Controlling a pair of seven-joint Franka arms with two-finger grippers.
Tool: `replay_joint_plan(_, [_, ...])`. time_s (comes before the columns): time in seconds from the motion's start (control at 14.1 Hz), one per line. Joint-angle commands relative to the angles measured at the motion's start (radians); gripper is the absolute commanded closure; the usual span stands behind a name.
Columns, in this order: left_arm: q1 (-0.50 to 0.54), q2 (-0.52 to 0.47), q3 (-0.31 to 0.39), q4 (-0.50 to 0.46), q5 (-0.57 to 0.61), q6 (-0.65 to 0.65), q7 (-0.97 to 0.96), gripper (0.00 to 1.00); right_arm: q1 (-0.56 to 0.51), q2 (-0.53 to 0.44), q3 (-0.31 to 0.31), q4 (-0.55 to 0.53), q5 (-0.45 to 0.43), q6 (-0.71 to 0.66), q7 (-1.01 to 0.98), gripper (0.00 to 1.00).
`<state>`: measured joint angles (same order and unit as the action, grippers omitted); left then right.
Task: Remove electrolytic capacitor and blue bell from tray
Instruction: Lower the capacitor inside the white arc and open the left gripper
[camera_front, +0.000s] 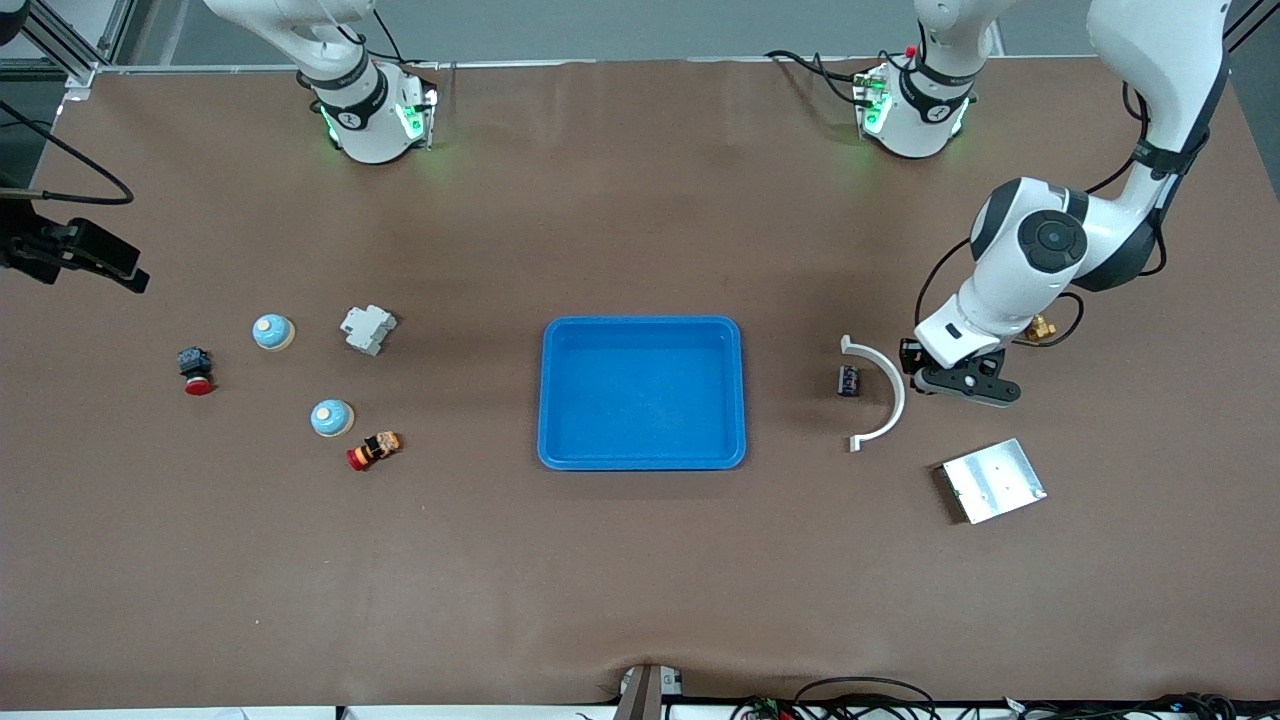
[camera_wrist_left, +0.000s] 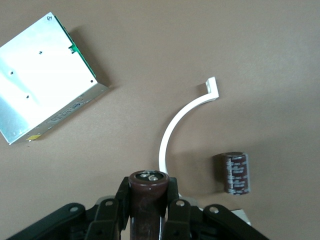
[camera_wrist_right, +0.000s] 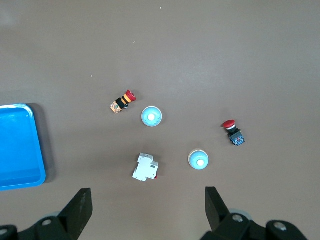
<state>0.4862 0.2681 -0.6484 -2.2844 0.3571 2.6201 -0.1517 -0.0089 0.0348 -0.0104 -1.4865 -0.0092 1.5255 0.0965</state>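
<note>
My left gripper (camera_front: 962, 385) is shut on a dark brown capacitor (camera_wrist_left: 147, 197). It holds it over the table beside a white curved strip (camera_front: 884, 393), toward the left arm's end. A second capacitor (camera_front: 849, 380) lies on the table beside the strip and also shows in the left wrist view (camera_wrist_left: 235, 172). Two light-blue bells (camera_front: 272, 331) (camera_front: 331, 417) stand toward the right arm's end. In the right wrist view they appear below (camera_wrist_right: 151, 116) (camera_wrist_right: 198, 160). My right gripper (camera_wrist_right: 148, 201) is open and empty, high over them and at the left edge of the front view.
A blue tray (camera_front: 642, 455) sits mid-table. A metal box (camera_front: 993, 480) lies nearer the front camera than the left gripper. Beside the bells are a white breaker (camera_front: 367, 328) and two red push buttons (camera_front: 197, 372) (camera_front: 373, 450).
</note>
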Motion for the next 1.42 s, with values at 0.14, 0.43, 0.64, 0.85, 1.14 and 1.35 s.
replay_joint_plan(0.14, [0.098,0.028,-0.008,-0.035,0.143,0.072,0.004,1.0,0.004,-0.019,0.0,-0.012,-0.005,-0.011,0.0,0.0])
replay_joint_plan(0.43, [0.097,0.052,-0.007,-0.056,0.144,0.071,-0.037,1.0,0.006,-0.019,0.0,-0.012,-0.008,-0.011,0.0,0.0])
replay_joint_plan(0.64, [0.094,0.103,-0.005,-0.049,0.144,0.07,-0.089,1.0,0.006,-0.019,0.001,-0.012,-0.011,-0.015,0.0,0.0])
replay_joint_plan(0.85, [0.094,0.114,-0.001,-0.046,0.157,0.07,-0.115,1.0,0.007,-0.019,0.001,-0.012,-0.012,-0.011,0.0,0.0])
replay_joint_plan(1.14, [0.095,0.148,0.019,-0.021,0.172,0.07,-0.121,1.0,0.009,-0.019,0.001,-0.012,-0.015,-0.005,0.0,0.0])
replay_joint_plan(1.35, [0.095,0.183,0.041,0.003,0.252,0.072,-0.175,1.0,0.013,-0.019,0.003,-0.012,-0.014,-0.01,0.0,0.0])
